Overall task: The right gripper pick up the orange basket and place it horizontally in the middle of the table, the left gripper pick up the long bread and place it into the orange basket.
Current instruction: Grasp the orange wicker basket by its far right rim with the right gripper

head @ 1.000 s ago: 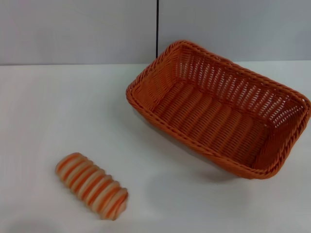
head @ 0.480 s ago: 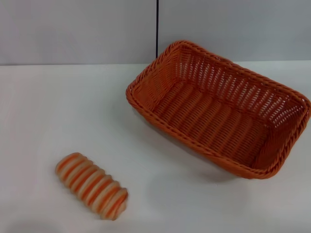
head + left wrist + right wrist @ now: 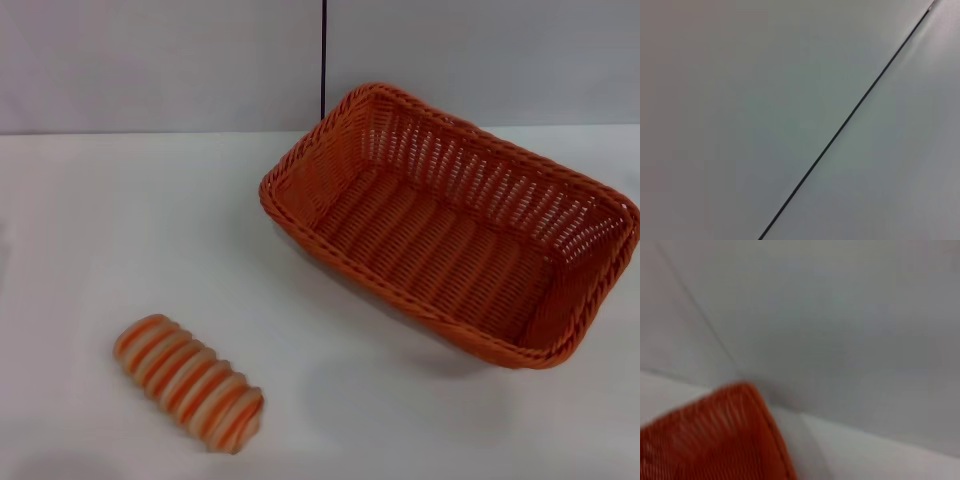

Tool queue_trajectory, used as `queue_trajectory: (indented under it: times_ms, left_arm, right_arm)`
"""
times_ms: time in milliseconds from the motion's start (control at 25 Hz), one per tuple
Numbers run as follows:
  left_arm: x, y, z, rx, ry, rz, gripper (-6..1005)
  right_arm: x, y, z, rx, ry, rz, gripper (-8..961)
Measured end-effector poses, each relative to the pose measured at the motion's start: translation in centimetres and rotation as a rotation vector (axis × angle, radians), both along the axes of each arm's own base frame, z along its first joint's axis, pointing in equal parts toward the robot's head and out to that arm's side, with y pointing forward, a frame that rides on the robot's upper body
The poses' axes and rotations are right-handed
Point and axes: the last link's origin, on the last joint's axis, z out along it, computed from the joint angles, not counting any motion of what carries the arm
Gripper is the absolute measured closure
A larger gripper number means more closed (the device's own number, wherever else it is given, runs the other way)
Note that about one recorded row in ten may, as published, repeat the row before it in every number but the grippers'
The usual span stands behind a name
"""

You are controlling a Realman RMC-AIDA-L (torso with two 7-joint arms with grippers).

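Orange basket (image 3: pixel 450 225) sits on the white table (image 3: pixel 100 220), right of centre and toward the far edge, turned at an angle so its long sides run diagonally, one corner pointing at the grey wall (image 3: pixel 150 60). It is upright, open side up, with nothing inside it. Braided rim all round, openwork sides.

Long bread (image 3: pixel 189 382) lies flat on the table at the near left, well apart from the basket, also diagonal, with orange and cream stripes across it.

A thin dark vertical seam (image 3: pixel 323 55) runs down the wall, ending just behind the basket's far corner.

Neither gripper shows in the head view. Left wrist view shows only grey wall with the dark seam (image 3: pixel 850 112) crossing it; no fingers in it. Right wrist view shows a blurred corner of the basket (image 3: pixel 710 435) close up, with table (image 3: pixel 880 460) and wall behind; no fingers in it either. Whether the grippers are released or clenched cannot be told; nothing is seen gripped.
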Motion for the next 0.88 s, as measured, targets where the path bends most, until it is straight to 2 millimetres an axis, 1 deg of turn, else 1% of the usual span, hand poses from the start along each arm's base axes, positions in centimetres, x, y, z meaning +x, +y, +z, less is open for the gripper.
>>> queue_trajectory:
  times_ms: [120, 160, 200, 240, 320, 440, 600, 880]
  left_arm:
    - [-0.1, 0.0, -0.1, -0.004, -0.005, 0.002, 180]
    - [-0.1, -0.1, -0.1, -0.007, -0.01, 0.001, 180]
    - [-0.1, -0.1, -0.1, -0.007, -0.01, 0.001, 180]
    - [-0.1, -0.1, -0.1, -0.007, -0.01, 0.001, 180]
    - [0.0, -0.1, -0.3, -0.022, -0.019, -0.005, 180]
    - [-0.1, -0.1, -0.3, -0.03, -0.02, -0.007, 180]
    - [-0.2, -0.4, -0.4, -0.034, -0.02, -0.001, 181]
    - [-0.2, -0.3, -0.4, -0.037, -0.021, -0.001, 181]
  right_arm:
    - [-0.9, 1.1, -1.7, -0.076, -0.073, 0.011, 184]
    - [-1.1, 1.4, -2.2, -0.089, -0.081, 0.013, 184]
    - [-1.1, 1.4, -2.2, -0.089, -0.081, 0.013, 184]
    - [-1.4, 1.9, -2.9, -0.115, -0.091, 0.014, 184]
    - [-1.5, 2.1, -3.3, -0.13, -0.097, 0.013, 184]
    - [-1.6, 2.8, -4.9, -0.18, -0.123, 0.018, 185]
    - [-1.6, 3.0, -6.6, -0.213, -0.153, 0.038, 185]
    - [-1.6, 3.1, -7.8, -0.22, -0.152, 0.063, 186]
